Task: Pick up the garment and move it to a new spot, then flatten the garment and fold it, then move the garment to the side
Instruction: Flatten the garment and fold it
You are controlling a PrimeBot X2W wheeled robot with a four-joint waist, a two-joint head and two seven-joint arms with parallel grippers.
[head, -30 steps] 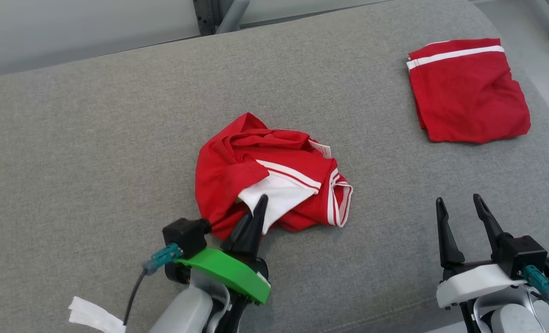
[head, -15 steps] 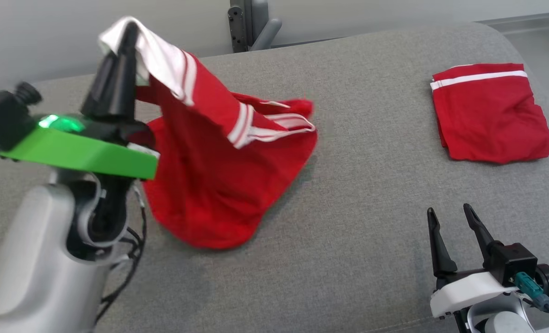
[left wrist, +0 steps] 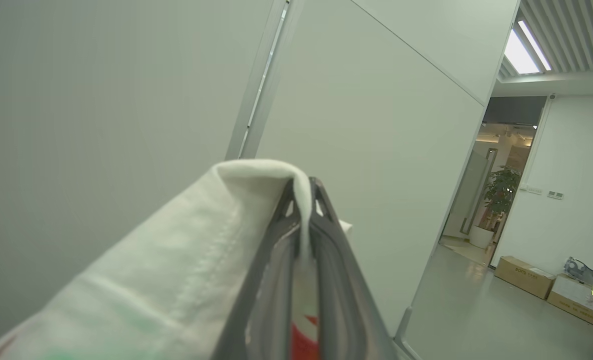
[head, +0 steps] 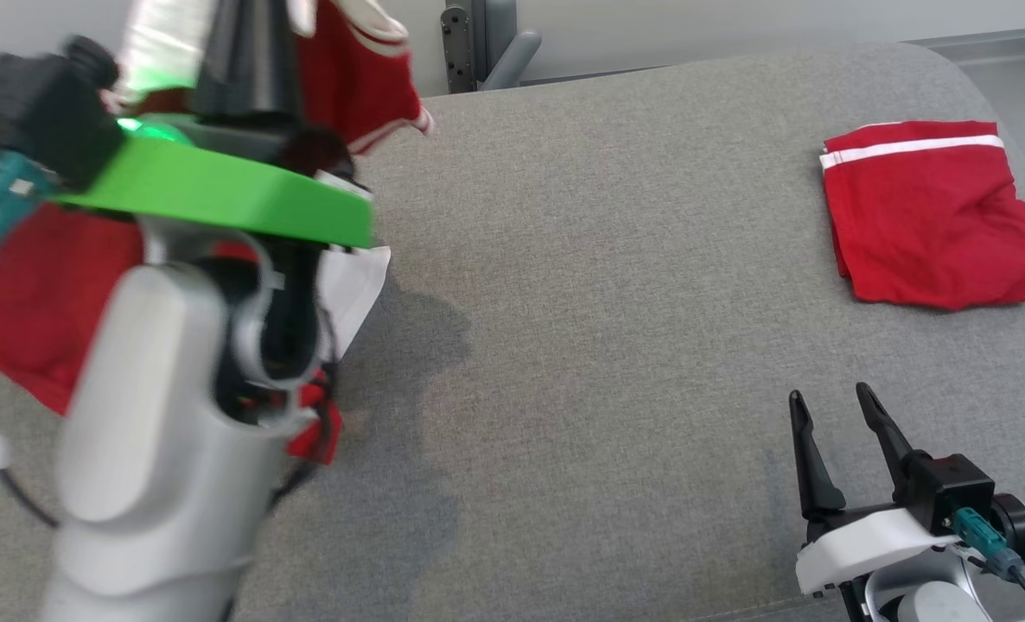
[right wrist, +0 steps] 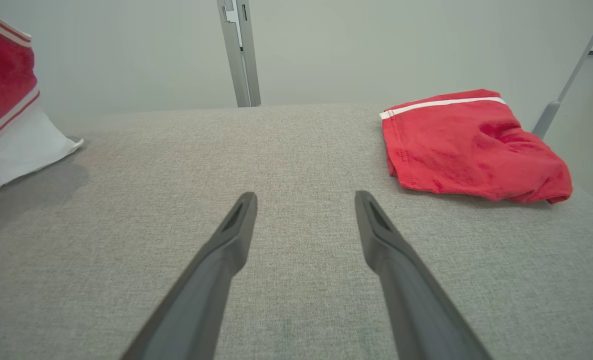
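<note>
The garment [head: 359,82] is red with white trim and a white panel. It hangs from my left gripper [head: 249,30], which is raised high at the left of the head view and shut on it. Red folds [head: 28,294] and a white flap [head: 353,285] droop behind the pale forearm. In the left wrist view the two fingers [left wrist: 326,250] pinch a white fabric edge [left wrist: 201,260]. My right gripper [head: 832,406] rests low at the lower right, open and holding nothing. Its wrist view shows the same spread gripper [right wrist: 305,196] over bare cushion, with the hanging garment [right wrist: 6,100] at far left.
A second red garment [head: 932,216], folded with a white stripe, lies at the cushion's back right; it is also in the right wrist view [right wrist: 466,145]. The grey fabric cushion [head: 607,302] curves down at its right edge. A grey metal post [head: 478,43] stands behind it.
The left arm has lifted the garment off the middle of the cushion, up and further left. The right gripper has stayed open in place. The camera tilted a little.
</note>
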